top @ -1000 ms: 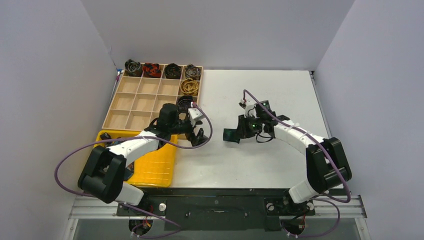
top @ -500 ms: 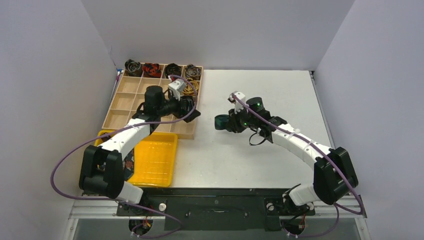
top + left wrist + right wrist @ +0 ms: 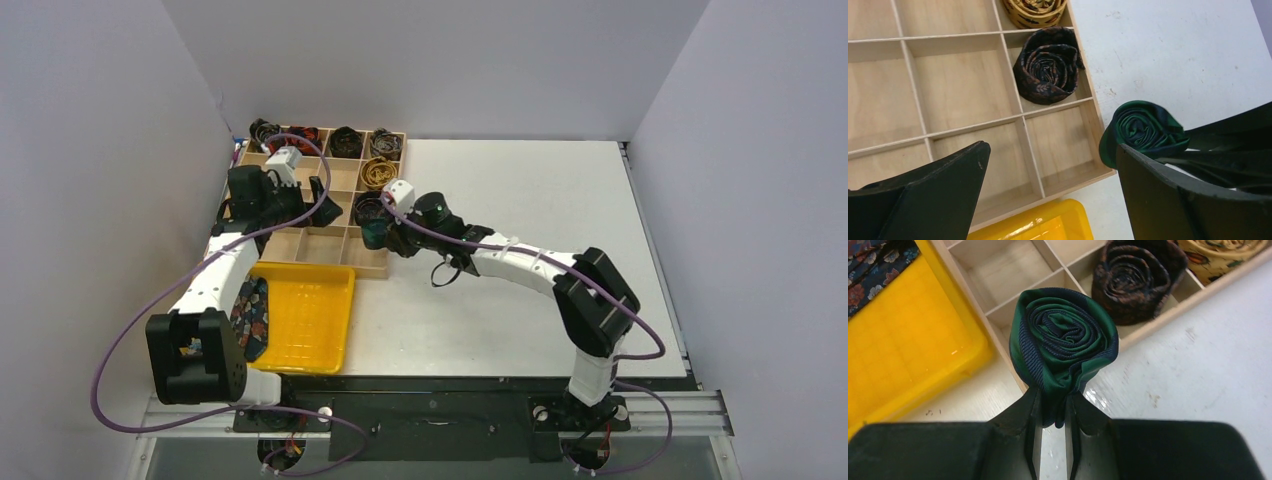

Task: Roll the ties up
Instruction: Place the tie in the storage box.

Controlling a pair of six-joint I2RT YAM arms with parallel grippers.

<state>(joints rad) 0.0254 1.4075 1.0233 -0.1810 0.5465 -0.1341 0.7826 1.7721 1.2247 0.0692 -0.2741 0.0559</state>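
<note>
Right claw [image 3: 1053,407]: we see its two black fingers drawn narrow, pinching the loose tail of the plaid coil [image 3: 1063,335].
plaid coil: a tight spiral of ribbed woven cloth, dark green banded with navy. It is held on end over the near right corner of the wooden tray [image 3: 963,85], above the outer rim; we cannot tell whether it touches the wood.
left claw [image 3: 1048,175]: spread wide and holding nothing, with its matte black fingers above the tray's near compartments.
yellow bin [image 3: 310,320]: glossy rectangular plastic with a moulded grid floor, just beside the tray's near edge.
flat floral tie [image 3: 250,310]: dark cloth with small red and blue flowers, lying loose at the bin's left side.
wooden tray: pale plywood with thin walls and square compartments.
dark floral coil [image 3: 1048,65]: a navy rosette with a rust-coloured print, in the right column.
gold coil [image 3: 1035,10]: patterned yellow cloth, in the next compartment beyond.
back-row coils [image 3: 346,140]: we count four, one of them red and the rest dark.
tabletop [image 3: 520,190]: white and faintly scuffed.
</note>
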